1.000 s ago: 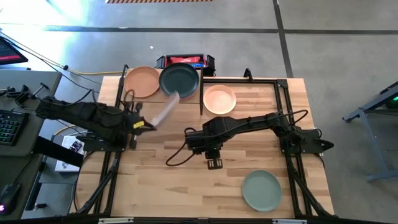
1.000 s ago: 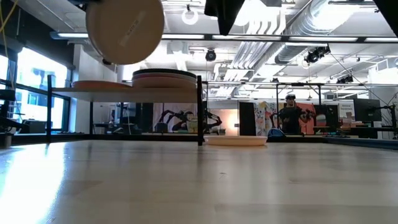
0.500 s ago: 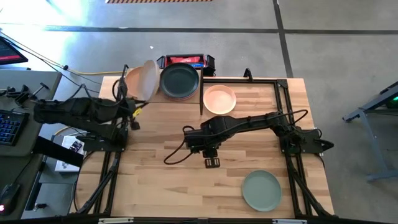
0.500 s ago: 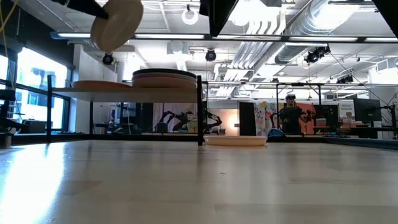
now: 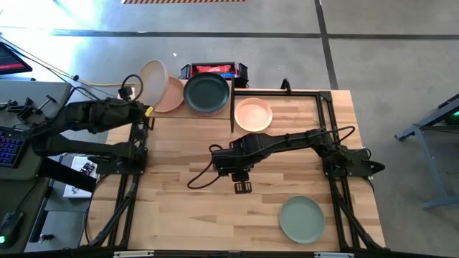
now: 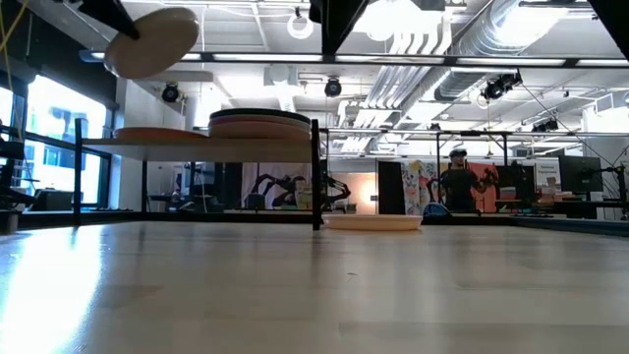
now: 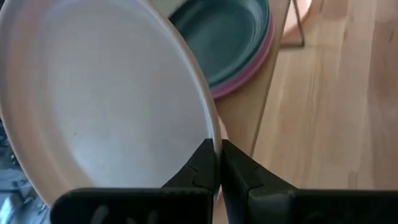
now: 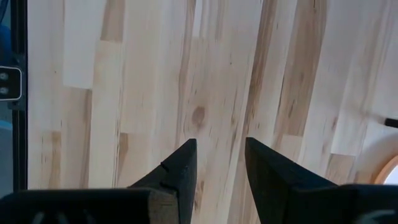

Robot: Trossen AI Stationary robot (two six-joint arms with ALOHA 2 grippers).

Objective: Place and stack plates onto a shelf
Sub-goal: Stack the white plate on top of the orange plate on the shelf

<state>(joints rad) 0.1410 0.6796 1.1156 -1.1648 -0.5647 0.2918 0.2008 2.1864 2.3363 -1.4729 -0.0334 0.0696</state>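
Note:
My left gripper is shut on an off-white plate, which it holds tilted in the air over the shelf's left end. On the shelf lie a terracotta plate and a stack topped by a dark green plate with a pink one under it. A peach plate lies flat on the table right of the shelf, and a sage green plate lies near the front right. My right gripper hangs open over bare tabletop. My left gripper pinches the off-white plate's rim between its two fingers, at the plate's near edge. The fingers slant downward from the table's left side. The plate is lifted clear and tilted, with its hollow face toward the wrist camera, above the terracotta plate.
Thin black shelf posts stand between the stack and the peach plate. A red and black box sits behind the shelf. Bare wooden tabletop spreads across the near half. People stand in the room beyond the table.
My left gripper has swung up and toward the table's far left corner, turning as it went, with the off-white plate still in its hold. The plate has gone from in front of the shelf to above its left end, and in the low view it has tipped from face-on toward flat.

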